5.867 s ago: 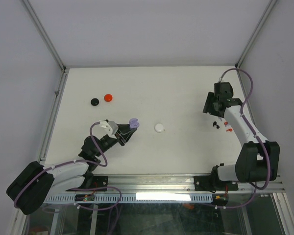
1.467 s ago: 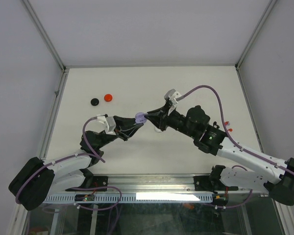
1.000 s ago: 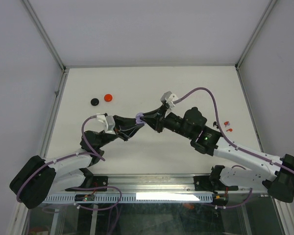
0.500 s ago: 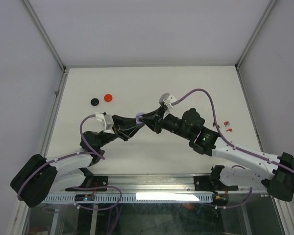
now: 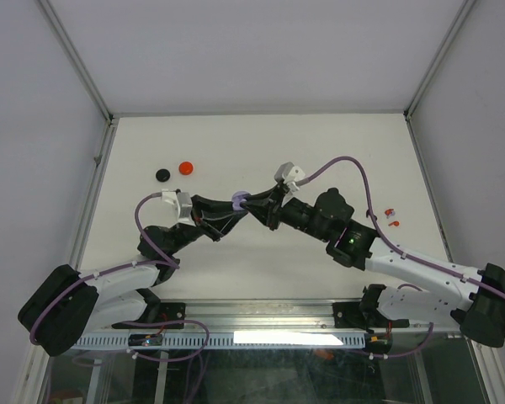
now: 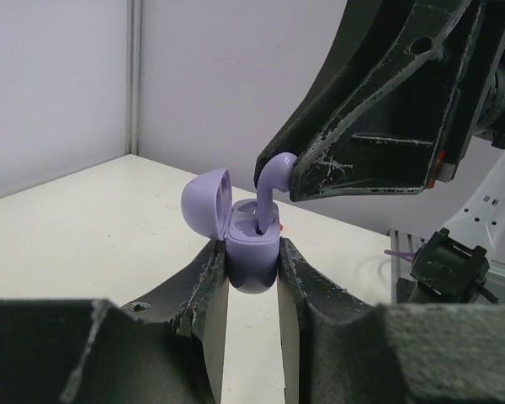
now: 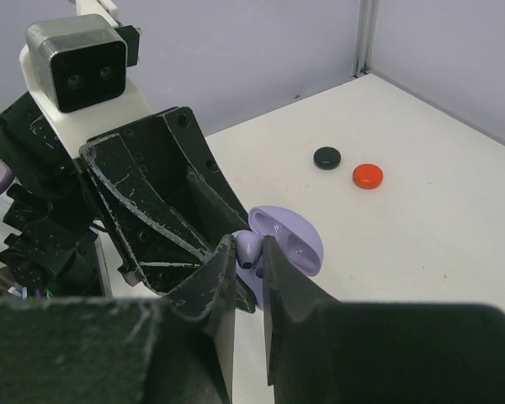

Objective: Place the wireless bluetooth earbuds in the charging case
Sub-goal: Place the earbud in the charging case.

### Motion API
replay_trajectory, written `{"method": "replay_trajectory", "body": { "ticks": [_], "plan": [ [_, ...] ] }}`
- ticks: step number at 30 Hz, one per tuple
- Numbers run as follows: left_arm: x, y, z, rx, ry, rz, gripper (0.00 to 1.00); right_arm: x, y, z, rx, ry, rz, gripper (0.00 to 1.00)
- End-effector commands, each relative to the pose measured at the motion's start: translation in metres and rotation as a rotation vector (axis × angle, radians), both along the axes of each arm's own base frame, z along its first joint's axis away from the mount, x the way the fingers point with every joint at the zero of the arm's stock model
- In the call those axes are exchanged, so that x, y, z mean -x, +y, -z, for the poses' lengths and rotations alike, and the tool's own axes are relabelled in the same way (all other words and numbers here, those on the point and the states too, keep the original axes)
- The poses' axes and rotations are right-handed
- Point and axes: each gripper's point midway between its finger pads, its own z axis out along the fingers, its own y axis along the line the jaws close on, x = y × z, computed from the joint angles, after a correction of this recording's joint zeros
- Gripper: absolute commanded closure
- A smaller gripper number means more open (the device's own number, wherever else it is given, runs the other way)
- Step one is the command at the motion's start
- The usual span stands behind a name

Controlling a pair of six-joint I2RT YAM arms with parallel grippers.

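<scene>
Holding the purple charging case [image 6: 251, 259] upright over the middle of the surface [image 5: 320, 151], my left pincer [image 5: 234, 212] is clamped on its lower body, lid [image 6: 207, 202] hinged open. My right pincer [image 7: 247, 249] pinches one purple earbud [image 6: 270, 178] by its head, stem down in a case socket; full seating I cannot confirm.

- The lilac plastic charging case [image 6: 251, 257] and the lilac plastic earbud [image 6: 272, 172] are seen in the same pale purple, without any pattern.
- The left gripper [image 6: 252, 252] and the right gripper [image 7: 247, 248] are coloured black, and their fingers [image 6: 204, 295] are marked with whitish scratches.
- The flat table top [image 5: 320, 143] is shown in plain white.
- A small black round cap [image 5: 162, 174] and a small red round cap [image 5: 185, 167] are seen.
- The thin cables [image 5: 347, 157] are coloured purple.
</scene>
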Motion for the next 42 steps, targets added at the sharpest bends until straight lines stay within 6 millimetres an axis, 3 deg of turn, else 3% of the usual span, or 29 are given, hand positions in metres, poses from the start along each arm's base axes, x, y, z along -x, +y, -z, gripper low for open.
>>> {"method": "replay_trajectory", "body": {
  "ticks": [1, 18, 35, 42],
  "plan": [
    [-0.008, 0.010, -0.026, 0.105, -0.006, -0.048, 1.00, 0.003, -0.005, -0.009, -0.013, -0.046, 0.005, 0.97],
    [-0.010, -0.002, -0.016, -0.084, -0.122, -0.069, 1.00, 0.001, -0.002, 0.001, 0.105, 0.008, 0.005, 0.96],
    [0.000, 0.005, -0.035, 0.051, -0.146, -0.067, 1.00, -0.009, -0.004, 0.019, 0.155, 0.091, 0.069, 0.90],
    [-0.001, 0.005, -0.032, 0.050, -0.143, -0.074, 1.00, -0.009, -0.005, 0.020, 0.159, 0.103, 0.074, 0.80]
  ]
}}
